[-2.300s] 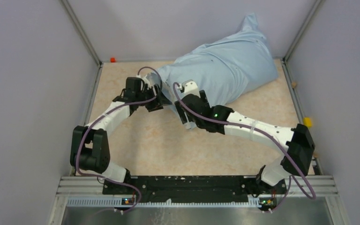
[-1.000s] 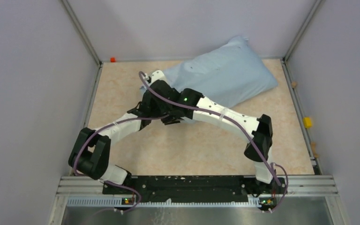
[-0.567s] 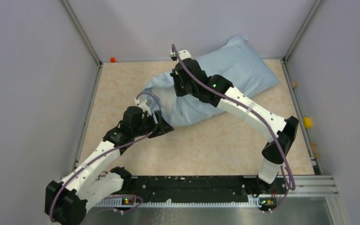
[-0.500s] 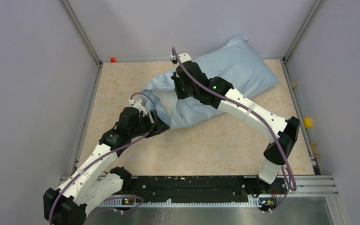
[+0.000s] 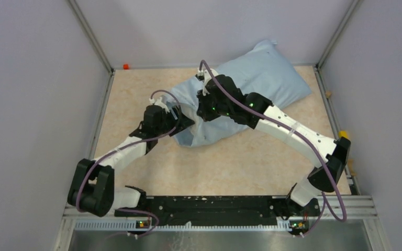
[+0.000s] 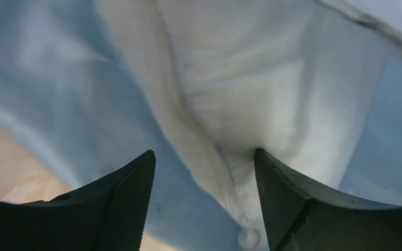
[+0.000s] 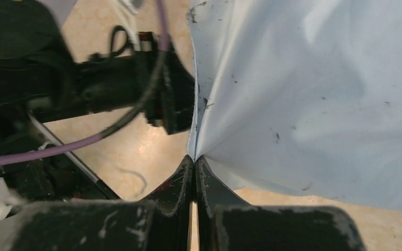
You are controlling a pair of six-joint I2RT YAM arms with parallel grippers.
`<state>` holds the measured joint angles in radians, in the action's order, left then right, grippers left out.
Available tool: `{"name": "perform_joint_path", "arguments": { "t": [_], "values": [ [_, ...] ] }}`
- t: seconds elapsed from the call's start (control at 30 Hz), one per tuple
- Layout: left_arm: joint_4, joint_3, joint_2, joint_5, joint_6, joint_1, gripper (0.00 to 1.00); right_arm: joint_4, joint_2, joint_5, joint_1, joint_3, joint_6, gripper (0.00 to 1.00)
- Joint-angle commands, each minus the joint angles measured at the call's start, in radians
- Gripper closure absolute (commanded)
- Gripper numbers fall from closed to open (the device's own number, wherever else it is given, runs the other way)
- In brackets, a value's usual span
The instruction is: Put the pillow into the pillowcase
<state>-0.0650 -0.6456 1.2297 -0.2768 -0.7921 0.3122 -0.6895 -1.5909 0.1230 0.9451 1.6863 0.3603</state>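
The pillowcase [image 5: 261, 78] lies slantwise on the bench [image 5: 136, 89]. Its plump end is up against the far right corner, and its looser, wrinkled end points toward the middle, near the two arms. From above mostly blue cloth shows, and the bulk under it is full and rounded along most of its length.

The pillow [image 6: 241, 89] itself shows in the left wrist view as off-white fabric with a puckered seam running down it. Blue cloth lies along it on the left and again at the right edge, so it sits in the pillowcase's mouth with that end uncovered.

The left pincer [image 6: 204, 154] is at that near-left end, low over the bench. Its jaws stand wide apart, one on either side of the pillow's seamed edge. The off-white fabric bulges between them and nothing is pinched. A patch of bare bench shows beside the finger on the left of that view.

The right pincer [image 7: 194, 158] reaches across from the right side and sits over the middle-left part of the pillowcase, just beyond the left pincer. Its jaws are pressed together, and a fold of the pillowcase's edge runs straight down into the tips and is caught there. The blue cloth spreads up and to the right from that point, marked with small dark specks. To its left in that view are the left arm's black wrist and a purple cable [image 7: 42, 150], with the bench beneath.
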Motion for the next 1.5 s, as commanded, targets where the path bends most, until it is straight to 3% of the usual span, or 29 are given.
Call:
{"name": "perform_joint_path", "arguments": {
  "t": [0.0,0.1,0.17,0.27,0.37,0.43,0.57,0.67,0.73,0.87,1.1,1.47],
  "values": [
    [-0.305,-0.083,0.152,-0.094,-0.05,0.102,0.36,0.042,0.053,-0.098,0.016,0.007,0.036,1.0],
    [-0.339,-0.096,0.205,-0.12,-0.077,0.172,0.64,0.045,0.053,-0.103,0.02,0.005,0.039,1.0],
    [-0.33,-0.055,0.186,-0.135,-0.101,0.184,0.67,0.022,0.047,-0.049,0.018,0.003,0.028,1.0],
    [-0.238,0.025,0.069,-0.106,-0.1,0.185,0.56,0.018,0.035,-0.026,-0.016,-0.027,0.015,1.0],
    [-0.021,0.059,-0.069,-0.033,-0.055,0.183,0.36,0.034,0.015,-0.016,-0.063,-0.049,0.001,1.0],
    [0.114,0.066,-0.148,0.019,-0.04,0.182,0.28,0.029,-0.012,0.03,-0.079,-0.04,-0.017,1.0],
    [0.294,0.076,-0.297,0.229,-0.032,0.174,0.25,0.006,-0.071,0.071,-0.107,-0.011,-0.023,1.0],
    [0.319,0.079,-0.337,0.258,-0.008,0.078,0.28,-0.022,-0.094,0.107,-0.081,0.021,-0.047,0.96],
    [0.308,0.064,-0.311,0.193,0.015,-0.013,0.3,-0.042,-0.093,0.189,-0.027,0.04,-0.071,0.77],
    [0.233,-0.001,-0.183,0.146,0.053,-0.103,0.31,-0.068,-0.091,0.273,0.057,0.105,-0.106,0.61],
    [0.125,-0.155,0.042,0.107,0.067,-0.131,0.32,-0.118,-0.141,0.303,0.158,0.231,-0.159,0.52],
    [0.013,-0.34,0.292,-0.015,0.063,-0.145,0.34,0.023,-0.176,-0.003,0.175,0.126,-0.198,0.53]
  ]
}}
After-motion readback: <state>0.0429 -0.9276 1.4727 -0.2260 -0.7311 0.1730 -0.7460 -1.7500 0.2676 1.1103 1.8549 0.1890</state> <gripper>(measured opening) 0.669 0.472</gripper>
